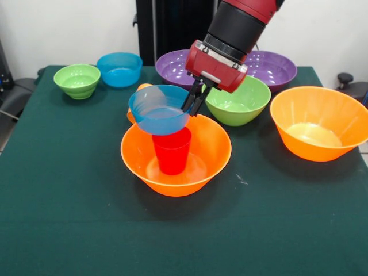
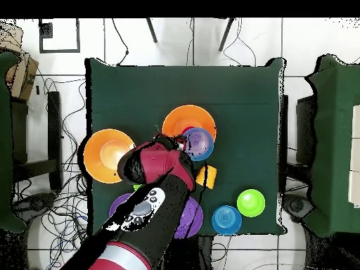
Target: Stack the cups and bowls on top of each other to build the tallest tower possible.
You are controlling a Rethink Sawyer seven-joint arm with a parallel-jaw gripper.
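Gripper (image 1: 193, 103) holds a blue bowl (image 1: 159, 109) by its rim, over the red cup (image 1: 172, 152).

The jaws are pinched narrow on the bowl's right rim; the bowl hangs tilted just above the cup, and whether they touch cannot be told. The cup stands upright in an orange bowl (image 1: 176, 154) at the table's (image 1: 69, 218) middle. An orange cup (image 1: 137, 92) peeks out behind the held bowl. A second orange bowl (image 1: 319, 122) sits at the right, a green bowl (image 1: 238, 100) between them, two purple bowls (image 1: 272, 68) behind. Far left stand a small green bowl (image 1: 77, 80) and another blue one (image 1: 119, 69).
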